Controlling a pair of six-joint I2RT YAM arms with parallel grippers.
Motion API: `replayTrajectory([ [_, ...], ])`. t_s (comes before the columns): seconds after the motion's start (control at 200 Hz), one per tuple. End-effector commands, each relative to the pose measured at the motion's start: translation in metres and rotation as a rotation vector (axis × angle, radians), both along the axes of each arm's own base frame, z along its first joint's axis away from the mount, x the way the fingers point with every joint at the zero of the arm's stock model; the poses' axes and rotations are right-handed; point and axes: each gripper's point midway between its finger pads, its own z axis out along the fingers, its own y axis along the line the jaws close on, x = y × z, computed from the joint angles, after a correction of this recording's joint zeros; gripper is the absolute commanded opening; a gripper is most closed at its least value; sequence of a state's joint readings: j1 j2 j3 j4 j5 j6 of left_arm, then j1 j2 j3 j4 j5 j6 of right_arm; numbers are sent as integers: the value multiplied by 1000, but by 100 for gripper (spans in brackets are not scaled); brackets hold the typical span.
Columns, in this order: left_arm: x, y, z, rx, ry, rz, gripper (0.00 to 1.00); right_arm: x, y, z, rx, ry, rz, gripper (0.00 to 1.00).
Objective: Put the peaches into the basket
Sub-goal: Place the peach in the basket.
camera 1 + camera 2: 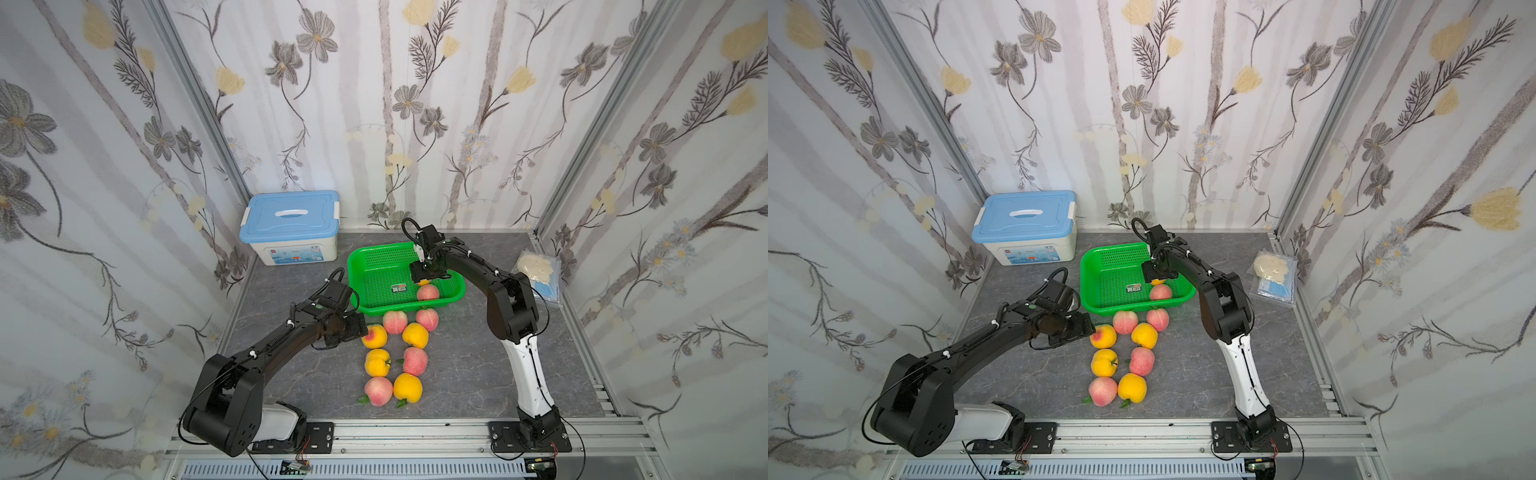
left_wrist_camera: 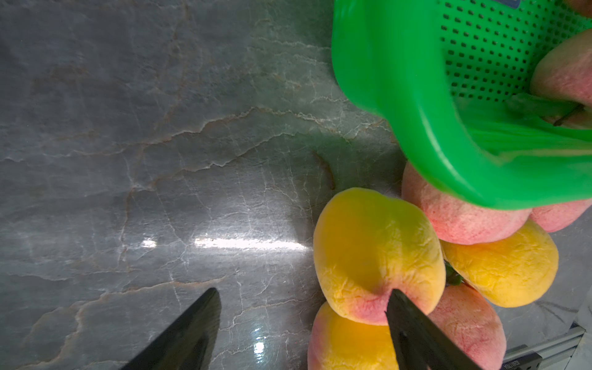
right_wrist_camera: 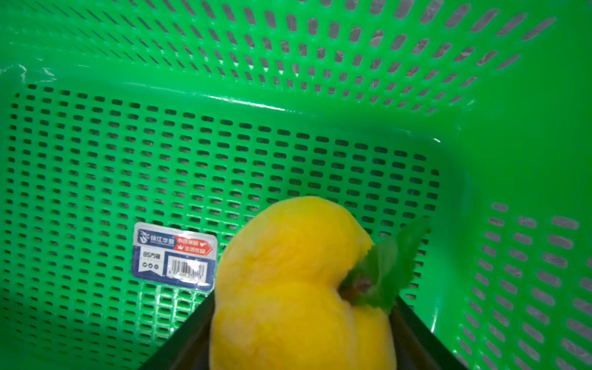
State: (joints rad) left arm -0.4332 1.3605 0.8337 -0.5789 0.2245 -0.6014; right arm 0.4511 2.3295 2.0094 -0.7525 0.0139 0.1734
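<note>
Yellow peach [image 3: 298, 272] is clamped by right gripper [image 1: 424, 279], held over basket [image 1: 352, 270] right half, above pink peach [image 1: 428, 292] inside. Left gripper [image 2: 302, 291] is spread apart, one jaw tip at blushed peach [image 2: 378, 253]; eight peaches [image 1: 414, 360] are seen on table [image 1: 465, 374], near side of basket.

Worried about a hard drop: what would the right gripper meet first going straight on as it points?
Likely the basket floor beside its label, the yellow peach in the right gripper touching down first; depth unclear.

Sticker [image 3: 174, 256] on basket [image 3: 512, 128] floor: Chinese brand line in white on blue, red tag with Chinese characters, "85" plus two characters, barcode with digits blurred. Storage box [image 1: 291, 216] front label [image 1: 297, 257]: too small to read.
</note>
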Motion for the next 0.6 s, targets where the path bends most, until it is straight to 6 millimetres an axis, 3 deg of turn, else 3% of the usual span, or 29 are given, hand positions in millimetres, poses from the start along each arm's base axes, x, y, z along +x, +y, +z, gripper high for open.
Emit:
replayTrajectory([
  [0.0,-1,1,-1,10,4,-5,84,4,1,0,14,-6,-9,57],
  [0.265,-1,-1,2,-5,4,-2,84,2,1,-3,15,2,-8,65],
  [0.525,-1,-2,2,-12,7,3,84,1,1,7,21,-10,-8,77],
  [0.594,-2,-1,2,-11,9,2,84,2,-2,8,12,-16,-9,87],
])
